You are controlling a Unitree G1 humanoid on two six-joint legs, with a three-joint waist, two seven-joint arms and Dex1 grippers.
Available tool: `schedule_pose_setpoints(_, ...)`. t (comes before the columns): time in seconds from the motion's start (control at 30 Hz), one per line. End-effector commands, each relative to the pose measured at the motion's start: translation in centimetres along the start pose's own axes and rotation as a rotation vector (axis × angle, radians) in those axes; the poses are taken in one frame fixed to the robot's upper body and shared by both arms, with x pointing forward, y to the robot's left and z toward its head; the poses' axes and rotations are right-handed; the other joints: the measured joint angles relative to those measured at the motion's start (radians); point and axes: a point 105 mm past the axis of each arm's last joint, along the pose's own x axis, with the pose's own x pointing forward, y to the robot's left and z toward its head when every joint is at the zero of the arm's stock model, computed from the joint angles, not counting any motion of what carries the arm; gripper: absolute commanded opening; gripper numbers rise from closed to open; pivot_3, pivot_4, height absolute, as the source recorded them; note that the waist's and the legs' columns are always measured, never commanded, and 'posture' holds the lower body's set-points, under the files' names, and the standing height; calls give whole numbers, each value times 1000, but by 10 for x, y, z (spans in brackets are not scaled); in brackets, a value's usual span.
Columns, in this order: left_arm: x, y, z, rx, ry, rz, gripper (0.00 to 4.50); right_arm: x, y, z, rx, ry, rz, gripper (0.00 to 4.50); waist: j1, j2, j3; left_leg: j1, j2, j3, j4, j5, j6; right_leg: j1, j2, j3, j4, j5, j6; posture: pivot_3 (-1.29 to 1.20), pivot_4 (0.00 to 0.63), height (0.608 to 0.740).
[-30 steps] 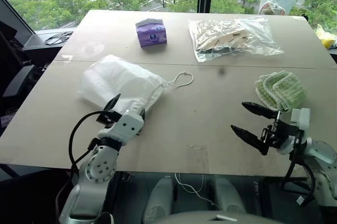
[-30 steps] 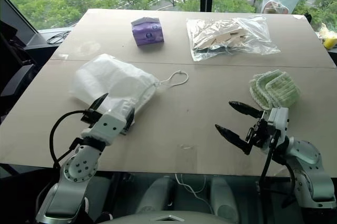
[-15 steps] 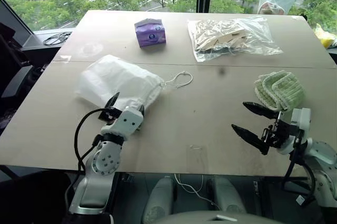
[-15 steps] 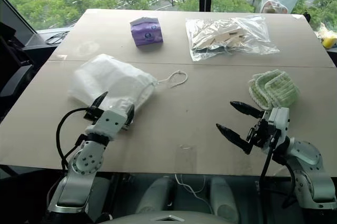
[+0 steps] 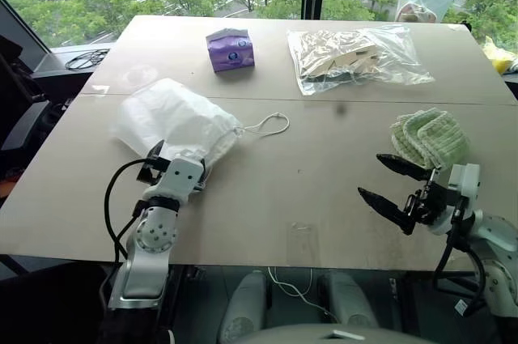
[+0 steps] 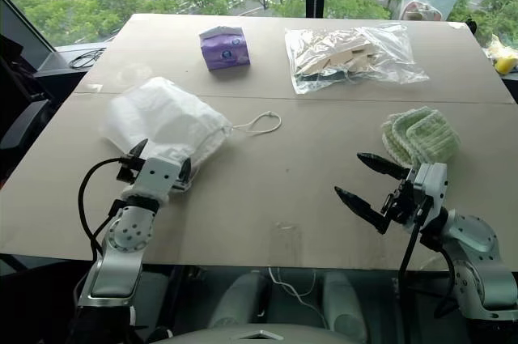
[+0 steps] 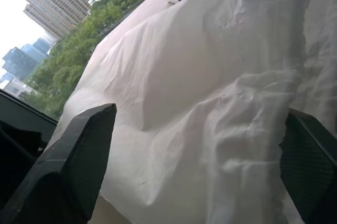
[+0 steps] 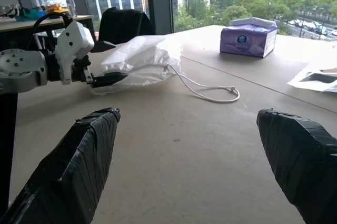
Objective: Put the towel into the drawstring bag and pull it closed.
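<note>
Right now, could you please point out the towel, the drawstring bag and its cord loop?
towel (image 5: 431, 138), left eye view, middle of the green bundle.
drawstring bag (image 5: 174, 121), left eye view, middle of the white body.
cord loop (image 5: 275, 124), left eye view, far end of the loop.

no readable text anywhere, purple tissue box (image 5: 231, 49) upper left of centre, its round emblem illegible
</note>
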Motion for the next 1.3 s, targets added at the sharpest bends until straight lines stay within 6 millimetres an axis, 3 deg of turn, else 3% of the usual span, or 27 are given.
schedule_pose_setpoints(0.03, 2, 17, 16, 15, -66, 83, 2855, -1, -1, 11, -49, -24, -11, 4500, 0, 0, 0, 0, 0, 0, 0, 0, 0, 0, 0, 0, 0, 0, 0, 0, 150, 740)
schedule_pose_setpoints(0.07, 3, 18, 18, 11, -70, 86, 2545, -1, -1, 11, -49, -24, -13, 4500, 0, 0, 0, 0, 0, 0, 0, 0, 0, 0, 0, 0, 0, 0, 0, 0, 150, 740)
schedule_pose_setpoints(0.23, 7, 22, 33, 15, -107, 98, 130, -1, -4, 13, -67, -30, -34, 4500, 0, 0, 0, 0, 0, 0, 0, 0, 0, 0, 0, 0, 0, 0, 0, 0, 150, 740)
schedule_pose_setpoints(0.27, 8, 23, 34, 18, -110, 99, 32, 0, -5, 13, -70, -31, -38, 4500, 0, 0, 0, 0, 0, 0, 0, 0, 0, 0, 0, 0, 0, 0, 0, 0, 150, 740)
schedule_pose_setpoints(0.37, 14, 32, 43, -48, -91, 140, 32, -8, -42, 4, -142, 138, -260, 4500, 0, 0, 0, 0, 0, 0, 0, 0, 0, 0, 0, 0, 0, 0, 0, 0, 150, 740)
schedule_pose_setpoints(0.5, 24, 39, 61, -146, -97, 165, 32, -26, -94, 14, -262, 314, -540, 4500, 1, 0, 0, -1, -2, 0, 2, 1, 0, 0, -1, 1, 1, 2, 2, 0, 150, 740)
schedule_pose_setpoints(0.6, 33, 39, 79, -188, -129, 157, 32, -36, -120, 27, -324, 398, -631, 4500, 1, 0, 0, -1, -2, -1, 2, 1, -1, 0, 0, 0, 1, 2, 2, 0, 150, 740)
schedule_pose_setpoints(0.7, 39, 40, 90, -212, -142, 154, 32, -51, -142, 31, -278, 453, -784, 4500, -1, -1, 0, -2, -2, -1, 2, 1, -1, 0, 0, 0, 0, 2, 2, 0, 150, 740)
schedule_pose_setpoints(0.8, 43, 41, 95, -214, -144, 153, 32, -62, -154, 23, -179, 477, -862, 4500, 0, -1, 0, -3, -3, -1, 2, 1, -1, 0, -1, 0, 0, 2, 2, 0, 150, 740)
schedule_pose_setpoints(0.93, 46, 36, 93, -215, -136, 127, 32, -75, -162, -3, -1, 535, -961, 4500, -1, -1, 0, -3, -3, -2, 1, 1, 0, 0, -1, 0, 0, 2, 1, 0, 150, 740)
schedule_pose_setpoints(1.17, 48, 27, 86, -212, -114, 84, 32, -67, -166, -30, 247, 490, -1014, 4500, -2, -1, 0, -3, -4, -2, 2, 1, 0, 0, -1, 1, 0, 2, 2, 0, 150, 740)
schedule_pose_setpoints(1.3, 50, 25, 85, -208, -115, 72, 32, -42, -164, -39, 275, 518, -944, 4500, -7, -1, 0, -2, -4, -1, 2, 1, 0, 0, -1, 2, 0, 3, 2, 0, 150, 740)
